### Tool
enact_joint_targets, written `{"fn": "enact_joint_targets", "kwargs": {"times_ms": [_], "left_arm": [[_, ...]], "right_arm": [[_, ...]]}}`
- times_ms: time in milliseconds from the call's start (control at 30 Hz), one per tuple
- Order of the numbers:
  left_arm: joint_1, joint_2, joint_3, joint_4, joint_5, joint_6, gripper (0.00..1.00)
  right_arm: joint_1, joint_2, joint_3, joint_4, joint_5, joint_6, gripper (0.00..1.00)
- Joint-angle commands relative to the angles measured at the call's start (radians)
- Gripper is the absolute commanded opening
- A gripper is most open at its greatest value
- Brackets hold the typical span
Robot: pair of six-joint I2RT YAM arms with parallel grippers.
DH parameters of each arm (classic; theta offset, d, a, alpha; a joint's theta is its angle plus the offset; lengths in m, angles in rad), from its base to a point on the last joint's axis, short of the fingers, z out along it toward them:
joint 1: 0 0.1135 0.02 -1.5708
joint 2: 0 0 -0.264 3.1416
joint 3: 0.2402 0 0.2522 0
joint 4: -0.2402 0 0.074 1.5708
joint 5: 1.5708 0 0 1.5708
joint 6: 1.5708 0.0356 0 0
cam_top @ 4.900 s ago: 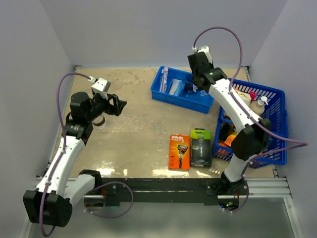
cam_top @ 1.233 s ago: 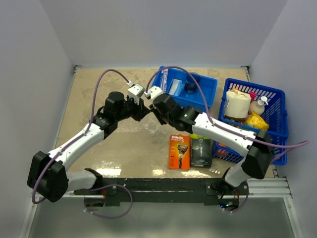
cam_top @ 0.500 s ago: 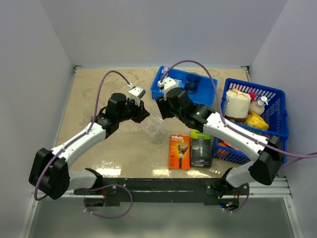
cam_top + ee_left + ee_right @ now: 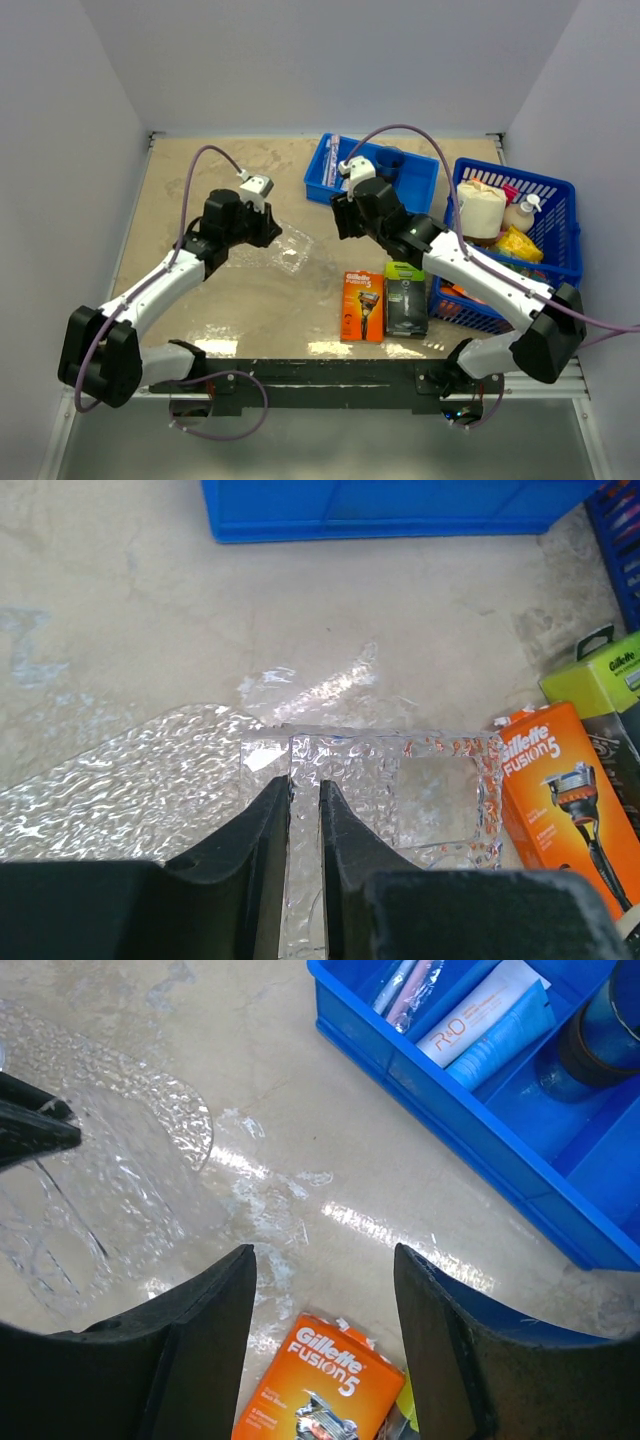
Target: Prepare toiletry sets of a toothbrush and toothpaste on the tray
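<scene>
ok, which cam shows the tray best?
Left wrist: the tray fills the lower left, with its texture and rim clear and a separate clear plastic holder pinched in the left gripper. Right wrist shows part of it at the left; top external shows only a faint glint.

Clear dimpled plastic tray, glossy blue plastic bin, shiny beige table

Tray left of razor packs — bin behind.

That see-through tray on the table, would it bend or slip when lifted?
The clear tray looks thin and dimpled, so probably light and bendy. It shines, so perhaps slippery. If pinched by only one edge, it may sag.
</scene>
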Motion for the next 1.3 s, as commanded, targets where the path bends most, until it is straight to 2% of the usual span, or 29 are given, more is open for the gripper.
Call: {"fn": "enact_joint_targets", "kwargs": {"times_ms": [0, 567, 733, 900, 1267], "left_arm": [[0.052, -0.054, 0.0, 0.021, -0.02, -0.004, 0.0], [0.174, -0.123, -0.027, -0.001, -0.197, -0.046, 0.0], [0.245, -0.118, -0.034, -0.005, -0.181, -0.053, 0.0], [0.265, -0.086, -0.04, -0.013, -0.151, -0.058, 0.0], [0.308, -0.045, -0.026, -0.042, -0.181, -0.033, 0.0]], "right_arm": [[-0.032, -0.083, -0.023, 0.053, -0.003, 0.022, 0.61], [-0.069, -0.215, -0.132, 0.085, 0.022, 0.035, 0.63], [-0.072, -0.242, -0.163, 0.105, 0.025, 0.038, 0.64], [-0.077, -0.256, -0.178, 0.114, 0.023, 0.04, 0.64], [-0.081, -0.267, -0.195, 0.122, 0.029, 0.038, 0.64]]}}
